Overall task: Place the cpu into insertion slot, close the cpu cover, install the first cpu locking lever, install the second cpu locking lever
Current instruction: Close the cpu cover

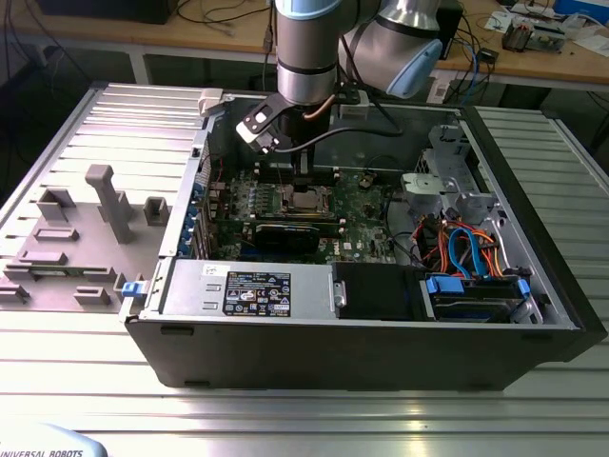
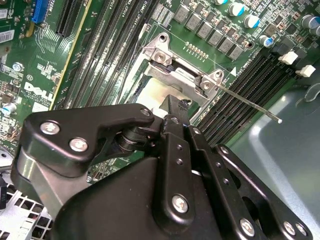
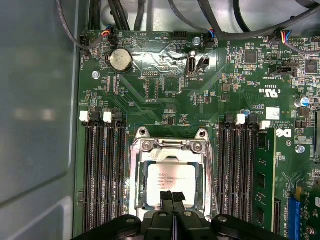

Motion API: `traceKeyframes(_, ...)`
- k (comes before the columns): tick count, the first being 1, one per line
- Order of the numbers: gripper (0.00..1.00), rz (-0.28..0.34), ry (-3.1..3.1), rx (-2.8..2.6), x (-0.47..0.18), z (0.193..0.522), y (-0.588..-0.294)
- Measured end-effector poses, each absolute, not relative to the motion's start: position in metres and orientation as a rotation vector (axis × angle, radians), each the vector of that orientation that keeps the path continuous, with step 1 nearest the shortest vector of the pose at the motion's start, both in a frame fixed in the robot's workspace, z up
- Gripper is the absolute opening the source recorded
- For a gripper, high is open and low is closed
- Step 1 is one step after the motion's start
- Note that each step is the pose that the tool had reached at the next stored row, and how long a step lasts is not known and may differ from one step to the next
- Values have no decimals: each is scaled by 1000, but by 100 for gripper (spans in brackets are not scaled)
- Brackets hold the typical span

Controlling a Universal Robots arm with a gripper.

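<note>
The cpu (image 3: 167, 181), a silver square chip, lies flat in the insertion slot (image 3: 135, 200) on the green board. The cpu cover (image 3: 172, 156), a silvery frame with a window, lies down around the chip. My gripper (image 3: 173, 197) is shut, its two black fingertips pressed together right over the chip's near edge, with nothing seen between them. In the exterior view the gripper (image 1: 304, 183) reaches down into the open computer case just above the socket (image 1: 309, 200). In the second wrist view a thin metal locking lever (image 2: 247, 102) sticks out from the socket's corner over the memory slots.
Black memory slots (image 3: 102, 170) flank the socket on both sides. A long black graphics card (image 1: 285, 233) lies just in front of it. The power supply (image 1: 247, 286), drive cables (image 1: 461, 249) and the case walls (image 1: 190, 190) box in the space.
</note>
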State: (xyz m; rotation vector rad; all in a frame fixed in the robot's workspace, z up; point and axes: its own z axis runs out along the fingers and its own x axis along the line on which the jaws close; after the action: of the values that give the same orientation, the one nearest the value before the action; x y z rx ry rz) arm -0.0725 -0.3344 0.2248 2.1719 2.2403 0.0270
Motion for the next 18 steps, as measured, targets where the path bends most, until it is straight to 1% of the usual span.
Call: traceKeyframes(18, 11, 27, 2241, 2172, -82, 219, -334)
